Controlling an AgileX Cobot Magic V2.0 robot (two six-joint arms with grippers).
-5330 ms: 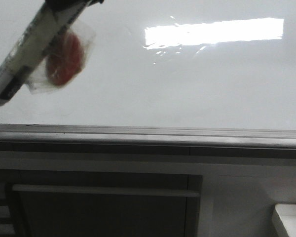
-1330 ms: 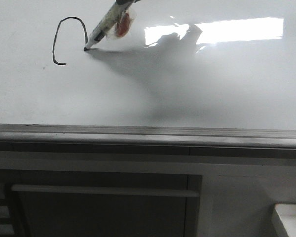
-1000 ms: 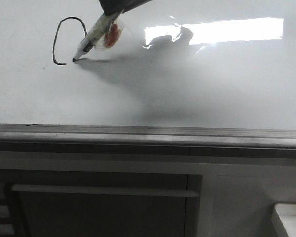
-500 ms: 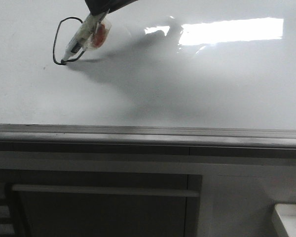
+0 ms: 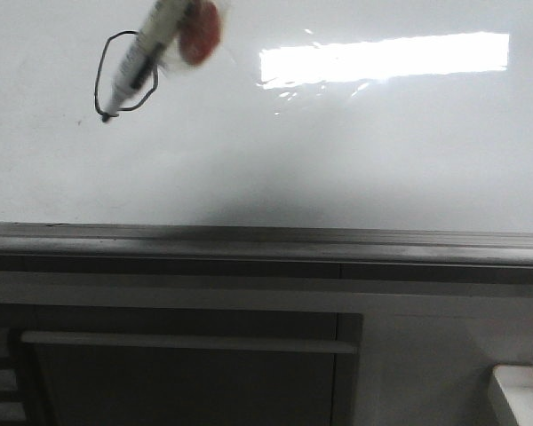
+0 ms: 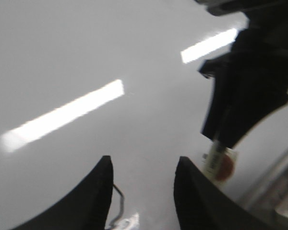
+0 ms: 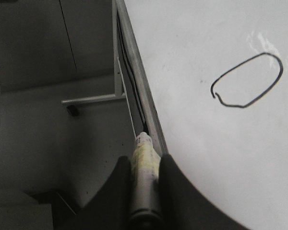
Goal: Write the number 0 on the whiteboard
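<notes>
The number 0 (image 5: pixel 98 84) is a thin black oval at the upper left of the whiteboard (image 5: pixel 338 151). It also shows in the right wrist view (image 7: pixel 240 106), and a bit of its line shows in the left wrist view (image 6: pixel 119 199). My right gripper (image 7: pixel 145 163) is shut on the white marker (image 7: pixel 144 165). In the front view the marker (image 5: pixel 142 58) hangs blurred in front of the 0 with a red tag (image 5: pixel 200 27); its tip is by the oval's lower left, off the board. My left gripper (image 6: pixel 143 165) is open and empty, facing the board beside the right gripper (image 6: pixel 221 139).
A grey rail (image 5: pixel 266 238) runs along the board's lower edge. Dark cabinet panels (image 5: pixel 186 382) lie below it. A white tray (image 5: pixel 520 390) with a red item sits at the bottom right. A bright light reflection (image 5: pixel 382 58) lies on the board.
The marker drew the right and lower side of the oval down to its lower left, nearly closing it. It has now lifted off the board toward the camera, and the arm's shadow is fainter and lower.
</notes>
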